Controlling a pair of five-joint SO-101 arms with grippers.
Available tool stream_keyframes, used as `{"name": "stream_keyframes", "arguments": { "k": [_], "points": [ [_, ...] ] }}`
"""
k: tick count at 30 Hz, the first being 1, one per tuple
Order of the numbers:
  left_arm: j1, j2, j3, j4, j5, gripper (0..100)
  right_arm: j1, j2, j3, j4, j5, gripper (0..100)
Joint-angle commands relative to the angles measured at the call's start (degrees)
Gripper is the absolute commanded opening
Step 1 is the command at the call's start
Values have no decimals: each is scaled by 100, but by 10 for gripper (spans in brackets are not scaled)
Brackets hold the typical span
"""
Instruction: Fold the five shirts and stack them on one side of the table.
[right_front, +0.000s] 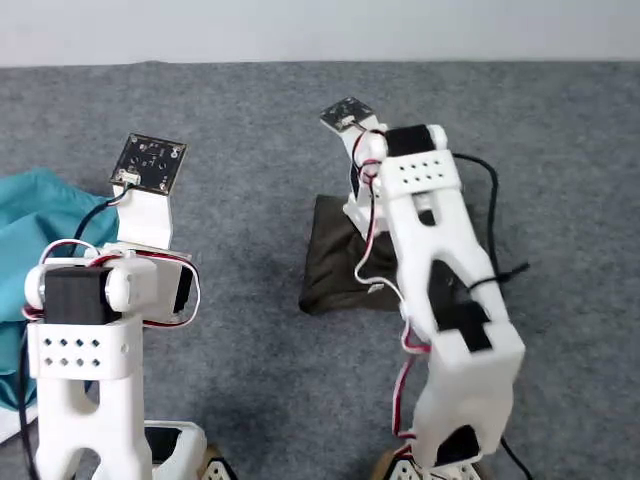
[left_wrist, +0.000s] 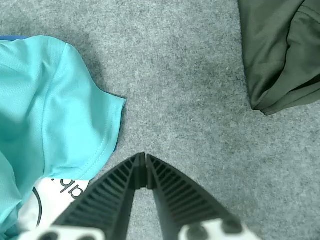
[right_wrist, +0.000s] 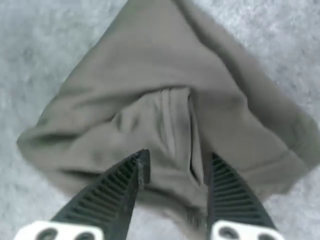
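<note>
Olive shirt (right_front: 335, 265): near mid-table on the grey table cover (right_front: 250, 130), gathered into a compact folded packet and partly hidden beneath the right arm, so long axis not determinable from the high view. Right gripper (right_wrist: 177, 162): poised directly above that packet, jaws spread, nothing between them; a fold ridge and seam run away from the jaws roughly in line with the gap. Left gripper (left_wrist: 145, 167): jaws pressed together, empty, hanging over bare cover between 2 garments. Teal shirt (left_wrist: 50, 110): unfolded at the left edge of the table, sleeve hem just beside the closed jaws; olive packet well apart on the opposite side. White item (left_wrist: 55, 187) with dark print tucked under the teal shirt; identity not confirmed. Judgement: right arm plainly nearer the olive shirt, left arm nearer the teal one. Olive shirt straight below the open jaws, so any pick there likely needs only a short descent and a pinch across the ridge. Of 5 shirts, 2 confirmed in view and 1 apparently folded; task judged early. Risk: pinching only the top layer and undoing the fold.
</note>
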Motion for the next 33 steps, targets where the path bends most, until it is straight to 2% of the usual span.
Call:
{"name": "stream_keyframes", "arguments": {
  "k": [1, 9, 17, 26, 33],
  "points": [
    [-9, -123, -13, 35, -35, 5, -48, 549, -1090, 127, -308, 271],
    [-9, -123, -13, 35, -35, 5, -101, 1991, -2848, 1130, -422, 285],
    [-9, -123, 163, 0, -53, 5, -330, 2721, -3657, 1218, -422, 284],
    [-9, -123, 163, 0, -62, 5, -391, 2800, -3657, 1288, -387, 60],
    [-9, -123, 163, 0, -62, 5, -259, 2791, -3666, 1305, -387, 47]
  ]
}}
